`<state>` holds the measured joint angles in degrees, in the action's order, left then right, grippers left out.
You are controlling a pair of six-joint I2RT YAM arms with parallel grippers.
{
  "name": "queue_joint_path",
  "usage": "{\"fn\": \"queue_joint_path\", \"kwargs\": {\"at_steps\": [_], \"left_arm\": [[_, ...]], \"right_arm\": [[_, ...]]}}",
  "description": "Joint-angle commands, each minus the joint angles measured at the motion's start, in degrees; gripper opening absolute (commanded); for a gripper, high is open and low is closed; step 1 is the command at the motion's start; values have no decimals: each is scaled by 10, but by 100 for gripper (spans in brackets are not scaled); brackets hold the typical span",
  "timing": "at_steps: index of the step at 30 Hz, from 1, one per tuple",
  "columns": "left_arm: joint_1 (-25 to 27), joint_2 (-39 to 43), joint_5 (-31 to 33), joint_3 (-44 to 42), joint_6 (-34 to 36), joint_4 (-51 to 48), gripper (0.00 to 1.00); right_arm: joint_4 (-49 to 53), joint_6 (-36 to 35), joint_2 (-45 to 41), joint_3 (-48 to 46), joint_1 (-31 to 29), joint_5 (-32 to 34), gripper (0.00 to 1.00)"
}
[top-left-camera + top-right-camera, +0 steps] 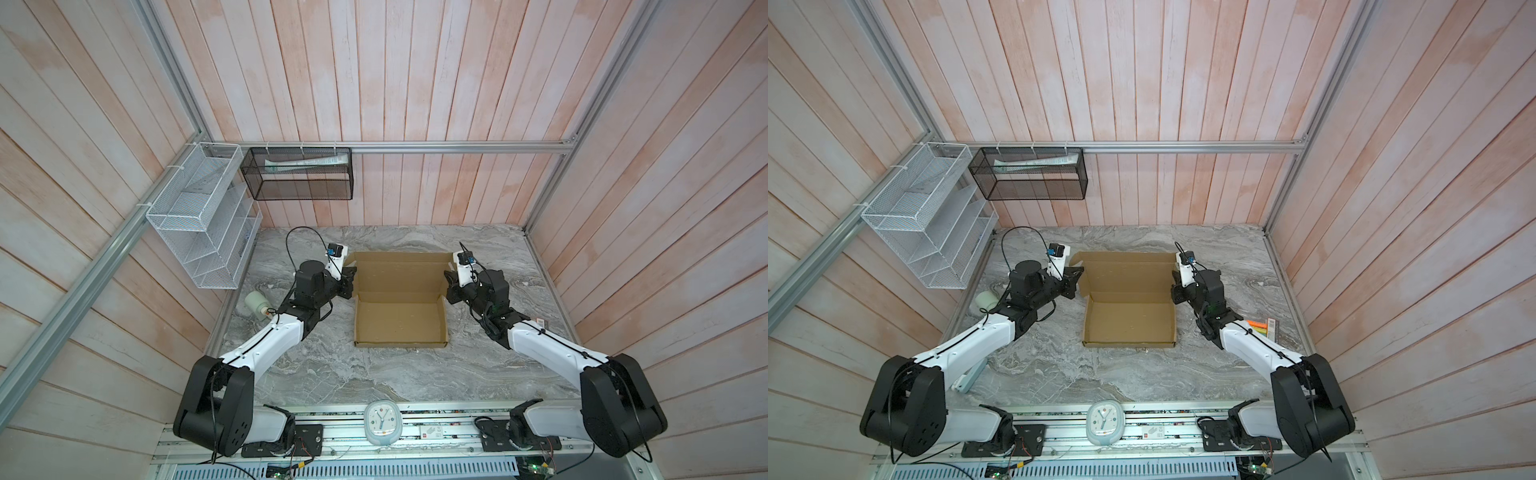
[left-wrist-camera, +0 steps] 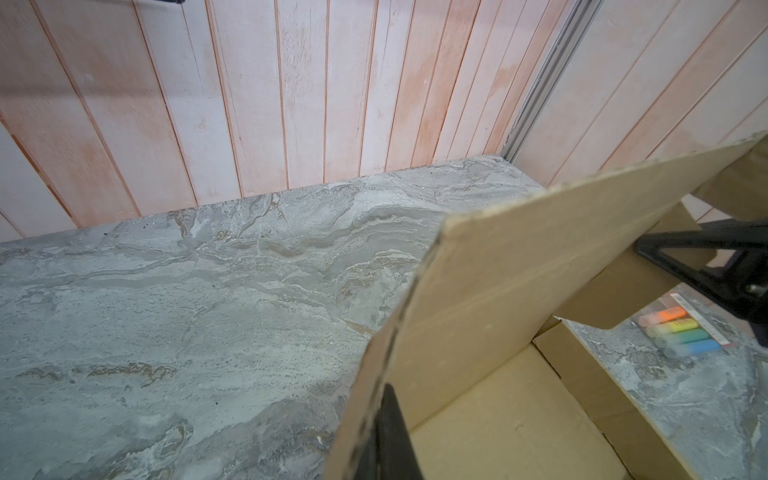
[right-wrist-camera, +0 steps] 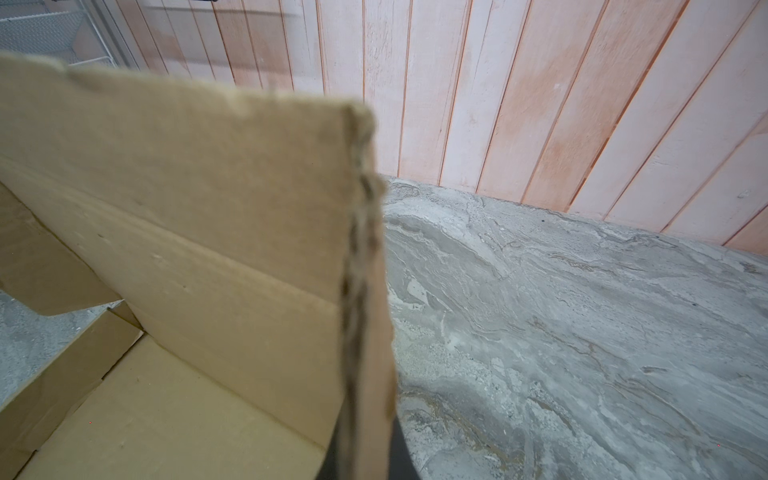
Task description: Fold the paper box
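I am pinching the raised lid (image 1: pixel 401 272) of the paper box (image 1: pixel 400 322) with both tools. My left tool (image 1: pixel 350 281) is clamping its left edge and my right tool (image 1: pixel 449 285) its right edge. The box is sitting open on the surface (image 1: pixel 374 374), at the centre of both top views.

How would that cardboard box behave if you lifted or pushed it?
Probably light: the paper box is thin, empty corrugated cardboard. Likely stiff across each panel yet hinging at its creases; the lid stands raised, with the left gripper and right gripper pinching its side edges. Pushed, it may well slide on the smooth table.
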<state>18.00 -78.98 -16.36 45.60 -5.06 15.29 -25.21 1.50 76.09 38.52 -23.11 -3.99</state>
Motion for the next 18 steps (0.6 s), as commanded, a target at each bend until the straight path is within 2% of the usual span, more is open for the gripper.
{"fn": "queue_joint_path", "kwargs": {"at_steps": [1, 13, 18], "left_arm": [[1, 10, 4, -13, -21, 21, 3], [16, 13, 39, -22, -73, 36, 0], [22, 18, 43, -29, -82, 36, 0]], "right_arm": [[2, 8, 6, 17, -3, -8, 0], [-15, 10, 5, 5, -46, 40, 0], [-24, 21, 5, -2, -51, 37, 0]]}}
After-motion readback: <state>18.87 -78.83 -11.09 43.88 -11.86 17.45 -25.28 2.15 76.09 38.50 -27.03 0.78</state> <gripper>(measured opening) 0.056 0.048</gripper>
